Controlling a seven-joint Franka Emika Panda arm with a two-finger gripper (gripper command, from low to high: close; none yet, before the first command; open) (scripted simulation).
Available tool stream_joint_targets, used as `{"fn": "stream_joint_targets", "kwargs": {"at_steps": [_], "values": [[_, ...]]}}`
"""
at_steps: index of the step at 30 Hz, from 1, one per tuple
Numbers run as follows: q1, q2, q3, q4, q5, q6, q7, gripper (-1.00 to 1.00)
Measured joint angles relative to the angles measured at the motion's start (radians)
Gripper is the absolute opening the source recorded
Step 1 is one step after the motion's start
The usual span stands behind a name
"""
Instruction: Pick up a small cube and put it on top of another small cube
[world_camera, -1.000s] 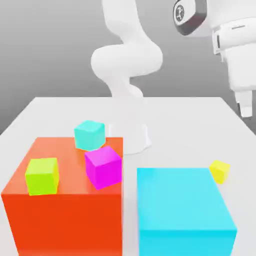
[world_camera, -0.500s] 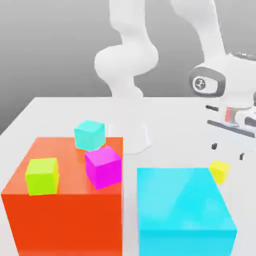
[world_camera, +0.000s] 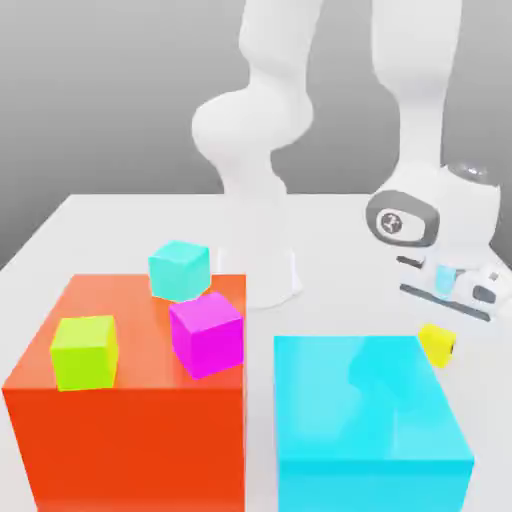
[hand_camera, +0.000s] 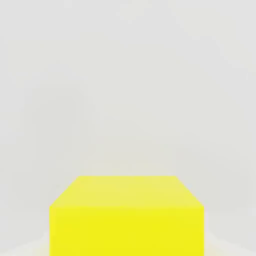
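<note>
On the exterior view's left, a red block (world_camera: 130, 400) stands on the white table (world_camera: 90, 225), with a lime cube (world_camera: 85, 351) on its top near the front corner. Further back on the same block sits a teal cube (world_camera: 180, 269), and just in front of it a magenta cube (world_camera: 207, 333) leans tilted at the block's edge. Behind them rises the arm's white base (world_camera: 262, 270). Toward the exterior view's right stands a cyan block (world_camera: 368, 420), apart from the red one with a strip of table between. Just beyond its far right corner lies the yellow cube (world_camera: 437, 343) on the table, and the gripper (world_camera: 445, 325) has come down right over it, pointing downward, its jaws clenched about the cube's sides. In the hand view the yellow cube (hand_camera: 126, 216) sits close under the camera on the pale table (hand_camera: 125, 90).
</note>
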Motion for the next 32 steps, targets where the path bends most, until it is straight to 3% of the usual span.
{"fn": "stream_joint_targets", "kwargs": {"at_steps": [6,24,28,29,32], "values": [[-0.036,-0.198,0.02,-0.016,0.085,-0.181,-0.047,-1.0],[-0.58,-0.472,-0.36,0.483,0.012,-0.941,0.411,-1.0],[-0.621,-0.433,-0.402,0.446,0.019,-0.867,0.434,-1.0],[-0.623,-0.421,-0.406,0.429,0.021,-0.84,0.432,1.0],[-0.623,-0.421,-0.406,0.429,0.021,-0.84,0.432,1.0]]}}
